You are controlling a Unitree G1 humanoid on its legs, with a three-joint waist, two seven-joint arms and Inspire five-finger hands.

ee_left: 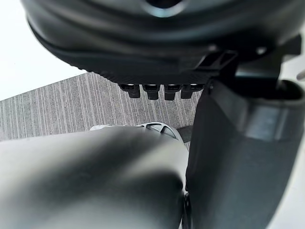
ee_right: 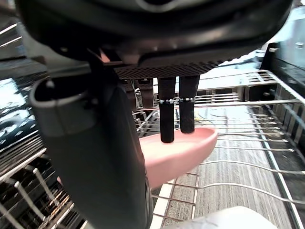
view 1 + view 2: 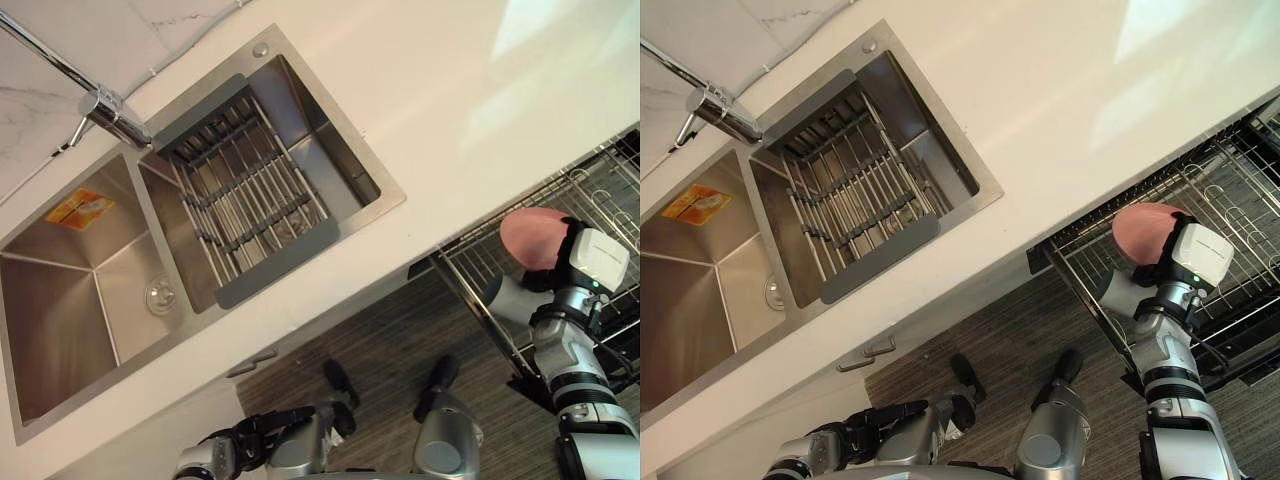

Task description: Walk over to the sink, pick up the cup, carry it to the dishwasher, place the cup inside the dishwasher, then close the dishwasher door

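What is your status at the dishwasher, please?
Right hand shut on pink dish, held over pulled-out dishwasher rack. Left hand low at side, idle. Nothing seen blocking the rack below.

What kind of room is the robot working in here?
Most likely a home kitchen: a steel double sink with a tap is set in a white counter, and a dishwasher's wire rack is pulled out below that counter. Over the rack the right hand holds a pink dish.

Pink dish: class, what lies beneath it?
The dishwasher's wire rack lies beneath the pink dish, held in the right hand. The wires directly under the dish are bare.
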